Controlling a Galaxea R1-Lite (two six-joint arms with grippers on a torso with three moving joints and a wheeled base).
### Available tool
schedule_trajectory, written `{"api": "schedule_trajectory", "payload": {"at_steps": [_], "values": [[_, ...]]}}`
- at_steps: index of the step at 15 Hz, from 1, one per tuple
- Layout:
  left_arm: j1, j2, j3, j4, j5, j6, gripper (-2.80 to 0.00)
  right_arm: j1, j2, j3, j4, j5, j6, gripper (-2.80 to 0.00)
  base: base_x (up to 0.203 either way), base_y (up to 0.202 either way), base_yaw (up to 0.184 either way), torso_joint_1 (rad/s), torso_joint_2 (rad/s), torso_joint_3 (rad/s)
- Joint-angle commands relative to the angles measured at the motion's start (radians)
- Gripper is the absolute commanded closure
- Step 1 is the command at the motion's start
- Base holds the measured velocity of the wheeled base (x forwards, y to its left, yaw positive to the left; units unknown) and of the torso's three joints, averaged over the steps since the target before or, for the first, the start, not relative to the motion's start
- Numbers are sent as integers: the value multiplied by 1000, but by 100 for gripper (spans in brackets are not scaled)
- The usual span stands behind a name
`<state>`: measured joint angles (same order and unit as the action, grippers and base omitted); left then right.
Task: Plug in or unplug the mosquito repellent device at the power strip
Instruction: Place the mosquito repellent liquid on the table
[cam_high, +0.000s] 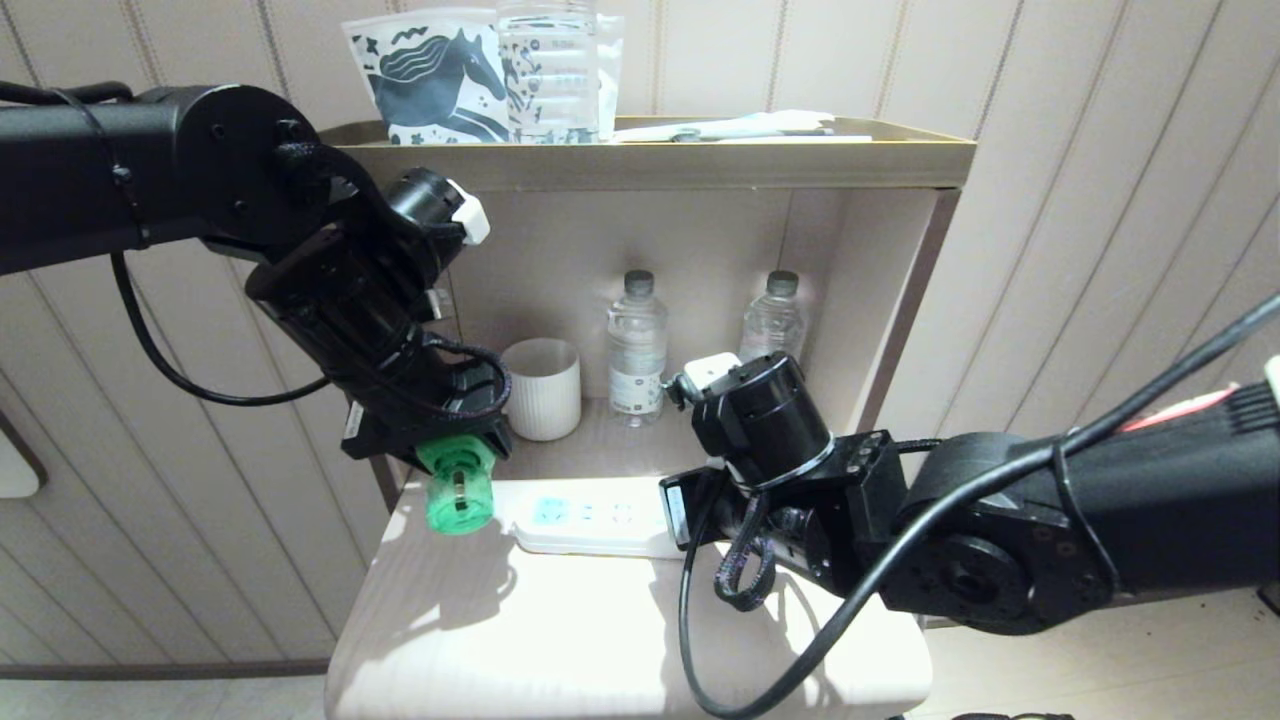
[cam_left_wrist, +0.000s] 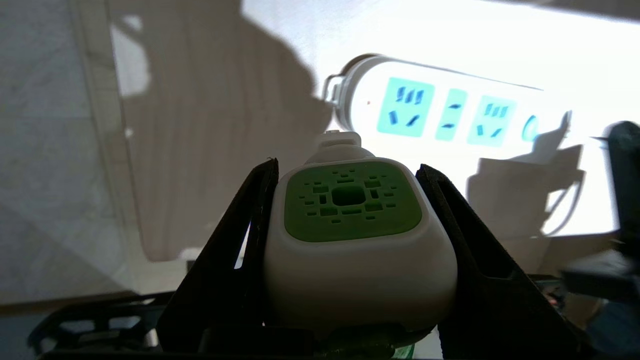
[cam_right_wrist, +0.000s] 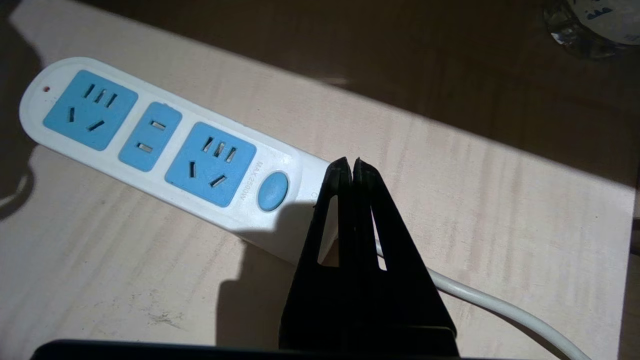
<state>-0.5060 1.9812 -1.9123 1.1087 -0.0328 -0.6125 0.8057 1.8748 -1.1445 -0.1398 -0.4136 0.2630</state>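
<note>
Left gripper (cam_left_wrist: 350, 210) grips the repellent device (cam_left_wrist: 357, 235) just off the empty power strip (cam_right_wrist: 165, 150); plugging in remains. Right gripper (cam_right_wrist: 351, 167) is pinched together, empty.

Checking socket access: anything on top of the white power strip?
All three light-blue socket faces of the flat white plastic power strip are bare. Only the shut right tool hovers at its cord end; contact can't be confirmed.

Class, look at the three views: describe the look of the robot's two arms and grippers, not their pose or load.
Both arms are matte black, built of blocky links and round joints, with black cables looped alongside. Each wrist carries a black cylinder with a white clip. The left gripper and right gripper have flat, black, tapering triangular fingers with cut-out slots.
</note>
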Motion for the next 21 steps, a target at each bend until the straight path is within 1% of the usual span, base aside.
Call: {"api": "schedule_trajectory", "payload": {"at_steps": [1, 3, 5, 7, 8, 10, 11, 14, 16, 21], "values": [[5, -8, 43, 3, 12, -3, 0, -5, -55, -3, 7, -2, -2, 0, 0, 0, 0, 0, 0, 0], [11, -16, 94, -11, 43, 0, 0, -18, -73, -1, 9, -2, -21, 0, 0, 0, 0, 0, 0, 0], [13, -11, 135, -37, 97, -1, 0, -25, -86, -1, 9, -2, -31, 0, 0, 0, 0, 0, 0, 0], [14, -10, 145, -55, 106, 0, 0, -26, -92, -4, 19, -2, -37, 0, 0, 0, 0, 0, 0, 0], [15, -10, 192, -111, 115, 2, 0, -28, -105, -13, 52, -2, -44, 0, 0, 0, 0, 0, 0, 0], [15, -15, 323, -260, 126, 7, 0, -29, -108, -26, 64, -2, -46, 0, 0, 0, 0, 0, 0, 0], [15, -18, 361, -325, 129, 12, 0, -35, -108, -28, 65, -2, -47, 0, 0, 0, 0, 0, 0, 0], [15, -6, 432, -434, 131, 36, 0, -43, -108, -37, 65, -2, -59, 0, 0, 0, 0, 0, 0, 0], [15, -5, 438, -458, 131, 36, 0, -43, -107, -38, 65, -2, -59, 0, 0, 0, 0, 0, 0, 0], [15, -10, 438, -458, 128, 34, 0, -43, -103, -52, 74, -1, -60, 0, 0, 0, 0, 0, 0, 0]]}}
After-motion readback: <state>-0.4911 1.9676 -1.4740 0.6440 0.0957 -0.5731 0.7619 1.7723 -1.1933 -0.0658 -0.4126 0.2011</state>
